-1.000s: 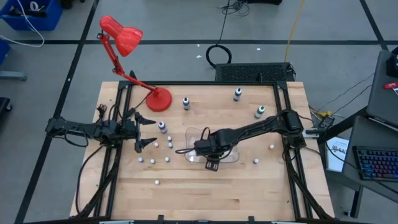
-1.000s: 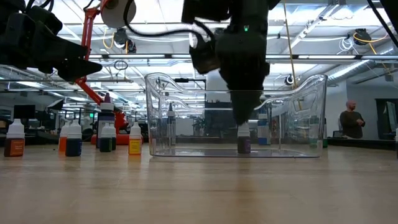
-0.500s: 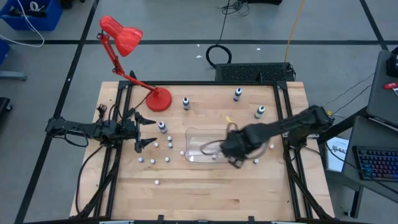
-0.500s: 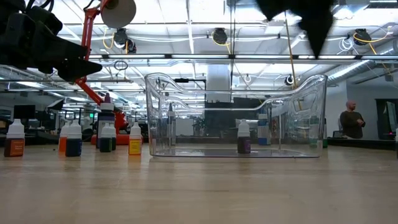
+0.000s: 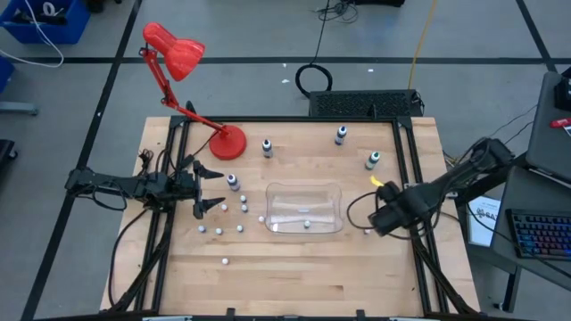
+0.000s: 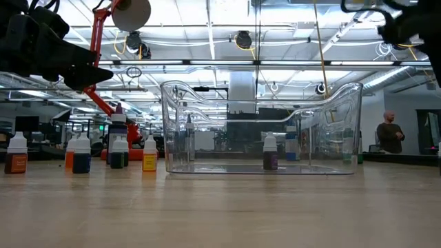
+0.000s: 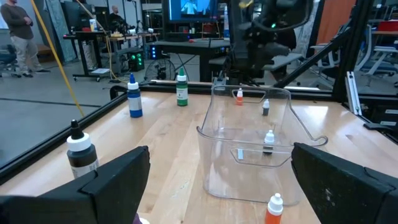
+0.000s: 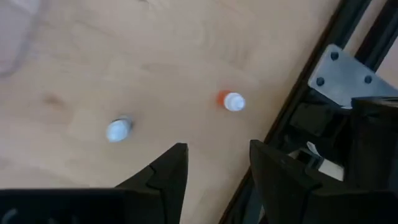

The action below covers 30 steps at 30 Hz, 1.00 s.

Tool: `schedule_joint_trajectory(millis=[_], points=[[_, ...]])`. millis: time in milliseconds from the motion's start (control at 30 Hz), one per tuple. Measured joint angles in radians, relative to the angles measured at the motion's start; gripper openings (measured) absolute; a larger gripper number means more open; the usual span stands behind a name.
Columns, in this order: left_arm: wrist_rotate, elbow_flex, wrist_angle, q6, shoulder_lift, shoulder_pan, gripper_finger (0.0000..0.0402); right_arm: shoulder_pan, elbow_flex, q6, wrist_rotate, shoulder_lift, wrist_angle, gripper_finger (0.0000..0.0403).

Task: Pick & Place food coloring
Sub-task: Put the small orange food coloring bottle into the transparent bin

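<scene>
your right gripper [image 5: 385,217] hung half open and empty near the table's right edge [image 5: 437,178], beside two small bottles [image 8: 234,101].

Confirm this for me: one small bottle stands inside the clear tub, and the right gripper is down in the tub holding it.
Not quite. One small bottle does stand inside the clear tub, but the right gripper is not in the tub and holds nothing. The high view shows it over the table's right side, beyond the tub, and the right wrist view shows its fingers apart with nothing between them.
</scene>
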Motion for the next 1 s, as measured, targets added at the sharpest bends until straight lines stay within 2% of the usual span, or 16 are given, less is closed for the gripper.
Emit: schedule_joint_trajectory(millis=[300,533,667,1000], points=[[0.000,0.000,0.000,0.000,0.000,0.000,0.0388,-0.016,-0.279,0.031,-0.035,-0.161,0.260,0.0160],[0.000,0.000,0.001,0.000,0.000,0.000,0.0388,-0.032,-0.283,0.041,-0.002,-0.166,0.287,0.0160],[0.000,0.000,0.001,0.000,0.006,0.000,0.0388,-0.057,-0.285,0.070,-0.047,-0.164,0.300,0.0160],[0.000,0.000,0.000,0.000,0.012,0.000,0.0388,-0.075,-0.285,0.025,-0.051,-0.164,0.328,0.0160]])
